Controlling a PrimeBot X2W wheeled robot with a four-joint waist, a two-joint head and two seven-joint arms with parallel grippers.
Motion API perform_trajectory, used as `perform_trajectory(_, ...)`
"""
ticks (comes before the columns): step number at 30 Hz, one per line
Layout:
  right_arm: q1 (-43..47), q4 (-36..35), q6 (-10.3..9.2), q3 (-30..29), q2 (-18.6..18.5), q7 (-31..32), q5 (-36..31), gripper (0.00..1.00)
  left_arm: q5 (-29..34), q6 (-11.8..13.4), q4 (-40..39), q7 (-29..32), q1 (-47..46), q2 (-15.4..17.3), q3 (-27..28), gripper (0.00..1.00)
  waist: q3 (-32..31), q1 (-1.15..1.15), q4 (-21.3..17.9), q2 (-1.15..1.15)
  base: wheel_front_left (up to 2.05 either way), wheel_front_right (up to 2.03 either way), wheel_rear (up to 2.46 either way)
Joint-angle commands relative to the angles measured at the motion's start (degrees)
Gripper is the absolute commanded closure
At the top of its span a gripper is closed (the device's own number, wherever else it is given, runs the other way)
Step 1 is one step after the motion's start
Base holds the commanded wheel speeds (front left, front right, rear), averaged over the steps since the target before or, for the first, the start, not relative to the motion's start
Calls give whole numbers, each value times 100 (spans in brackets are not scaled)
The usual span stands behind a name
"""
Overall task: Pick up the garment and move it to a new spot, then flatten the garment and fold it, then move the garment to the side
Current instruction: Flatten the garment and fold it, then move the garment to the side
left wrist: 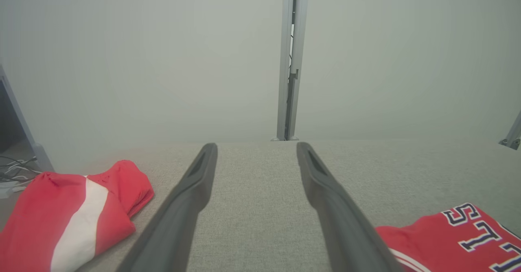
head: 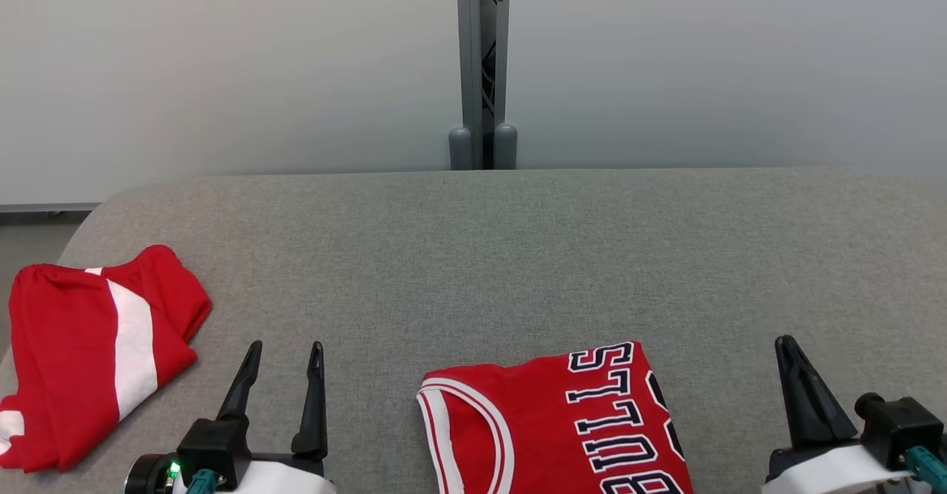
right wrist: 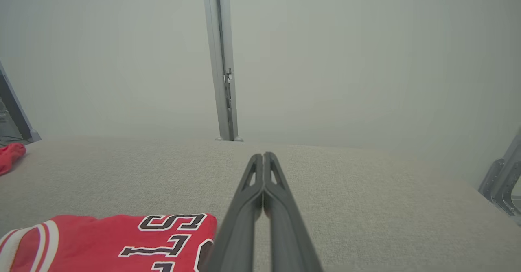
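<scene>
A red jersey (head: 547, 420) with white trim and dark "BULLS" lettering lies folded flat at the near edge of the grey cloth-covered table (head: 473, 257), between my two grippers. It also shows in the left wrist view as the jersey (left wrist: 447, 239) and in the right wrist view as the jersey (right wrist: 101, 239). My left gripper (head: 286, 347) hovers to its left, open, with nothing between its fingers (left wrist: 256, 146). My right gripper (head: 784, 342) sits to the jersey's right, shut and empty (right wrist: 262, 154).
A second red garment with a white stripe (head: 81, 353) lies bunched at the table's left edge (left wrist: 69, 211). A grey post (head: 482, 65) stands behind the table against the pale wall. Cables (left wrist: 16, 168) lie off the left side, a metal frame (right wrist: 500, 178) off the right.
</scene>
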Motion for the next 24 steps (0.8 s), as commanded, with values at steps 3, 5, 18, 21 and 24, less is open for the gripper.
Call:
perform_trajectory(3,134,159,-3,-112,72,-4,21,100,-56,72,-48,-21,107,27,-6,0,-23,0,-37,0,0,0,0)
perform_trajectory(5,145,250,-3,-165,114,-4,25,39,-41,67,-27,-21,146,27,-34,0,-27,0,-50,0,0,0,0)
perform_trajectory(18,26,790,-3,285,28,-3,498,0,39,26,-37,-21,68,28,-72,0,6,0,36,0,0,0,0)
perform_trajectory(21,-49,990,-3,557,-86,-5,743,0,54,17,-25,-21,66,29,-88,0,34,0,65,0,0,0,0)
perform_trajectory(24,-211,1289,-3,1059,-331,-2,1131,0,93,2,6,-21,47,29,-112,0,95,0,108,0,0,0,0)
